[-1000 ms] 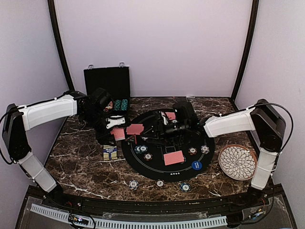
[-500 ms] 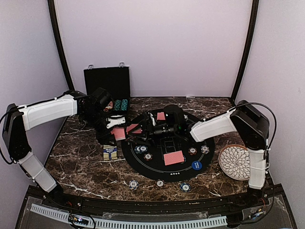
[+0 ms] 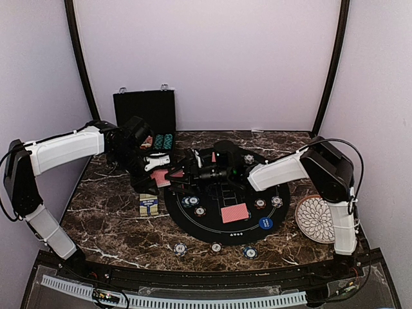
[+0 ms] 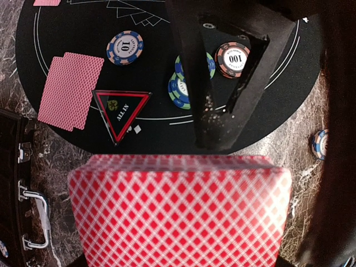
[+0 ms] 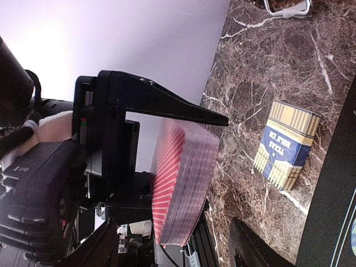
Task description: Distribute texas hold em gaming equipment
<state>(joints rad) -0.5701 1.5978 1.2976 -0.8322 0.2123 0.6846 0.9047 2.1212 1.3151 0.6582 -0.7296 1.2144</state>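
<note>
Left hand [image 3: 154, 171] pinches a deck of red-backed playing cards [image 4: 178, 214] above the counter's [image 3: 109, 219] left side.
Diamond-lattice backs, squared edges; the spread right hand [image 3: 183, 175] has a finger crossing in front of poker chips [image 4: 125, 47] on the black mat [image 4: 50, 28].

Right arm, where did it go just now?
The right arm swung left across the black mat, bringing the open right tool up to the deck of cards in the left tool. Nothing taken or dropped. Left arm, chips and plate stayed put.

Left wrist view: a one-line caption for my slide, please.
Held red-backed deck in front, chips and cards on the black mat.
</note>
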